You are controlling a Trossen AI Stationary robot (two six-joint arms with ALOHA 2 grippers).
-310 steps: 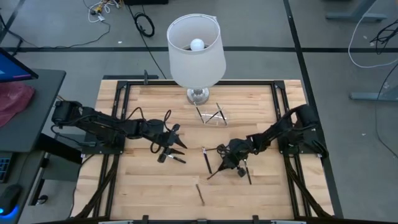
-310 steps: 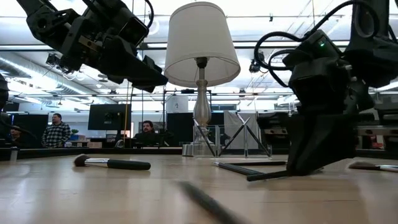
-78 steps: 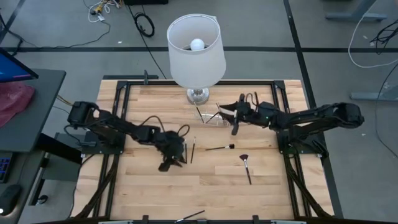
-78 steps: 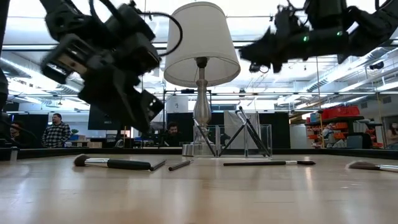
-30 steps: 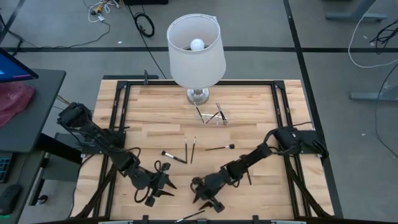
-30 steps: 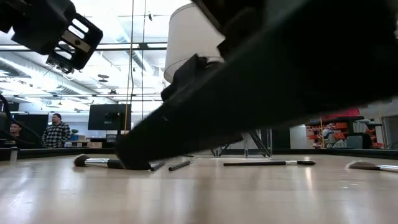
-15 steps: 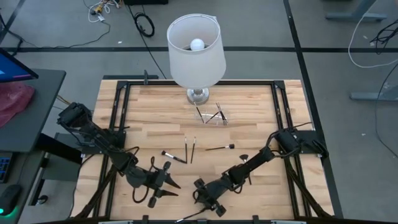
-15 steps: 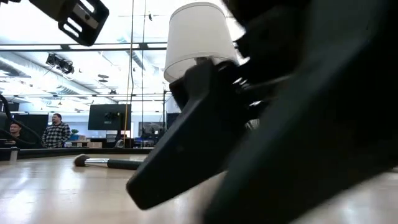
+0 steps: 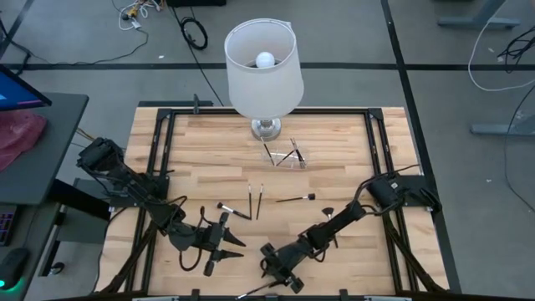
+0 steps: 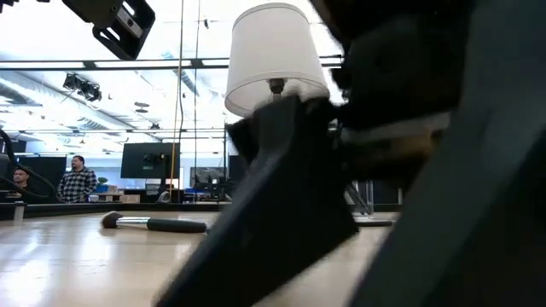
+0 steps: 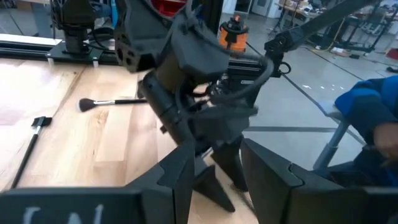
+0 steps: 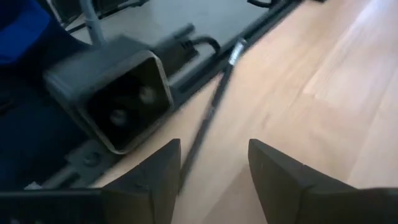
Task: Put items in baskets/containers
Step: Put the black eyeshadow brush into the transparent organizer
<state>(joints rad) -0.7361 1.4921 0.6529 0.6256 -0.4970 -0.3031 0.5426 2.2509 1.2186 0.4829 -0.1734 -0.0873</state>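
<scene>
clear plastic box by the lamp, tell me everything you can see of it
The small clear plastic box is low, rectangular and see-through, so the wooden table shows through its walls. It sits flat near the table's far edge, just in front and to the right of the white-shaded lamp's silver base, apart from it. A few thin dark makeup brushes lean crossed inside it. Neither robot hand is near it; both are at the near edge.

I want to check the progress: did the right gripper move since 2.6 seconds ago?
Yes. In the high view the right gripper has gone from beside the clear plastic box, near the lamp, to the table's near edge, over a loose brush.
</scene>
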